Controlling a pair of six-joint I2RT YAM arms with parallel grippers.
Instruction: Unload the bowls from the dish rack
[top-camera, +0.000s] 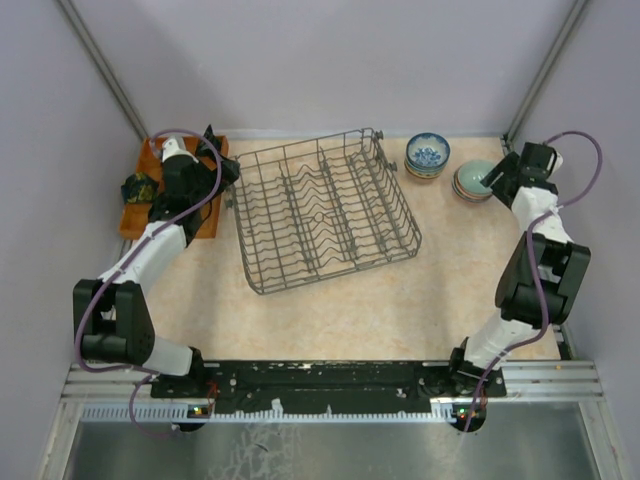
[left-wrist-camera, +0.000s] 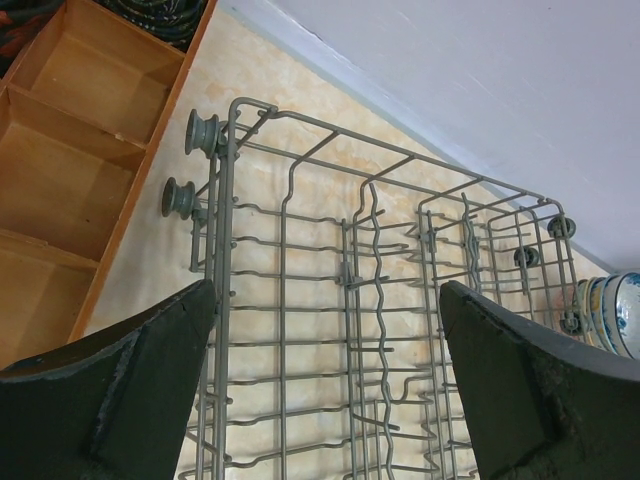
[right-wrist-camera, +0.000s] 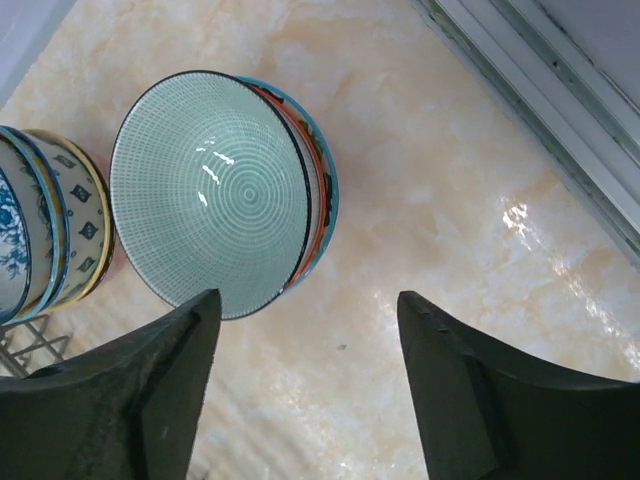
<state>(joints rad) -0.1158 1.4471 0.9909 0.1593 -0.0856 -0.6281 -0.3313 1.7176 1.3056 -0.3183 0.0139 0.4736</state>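
Bowls (right-wrist-camera: 210, 190), upper right: probably stiff, slick, chippable, best pinched at the rim; left end effector (left-wrist-camera: 328, 305) and right end effector (right-wrist-camera: 305, 310) gape empty.

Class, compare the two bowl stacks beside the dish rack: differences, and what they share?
The blue-and-white bowl tops one stack with blue patterning inside; the pale green bowl tops the other with fine rings. The blue-topped stack stands close by the dish rack; the green-topped one stands further right, before the right fingers. Both stacks stand on the table, outside the rack.
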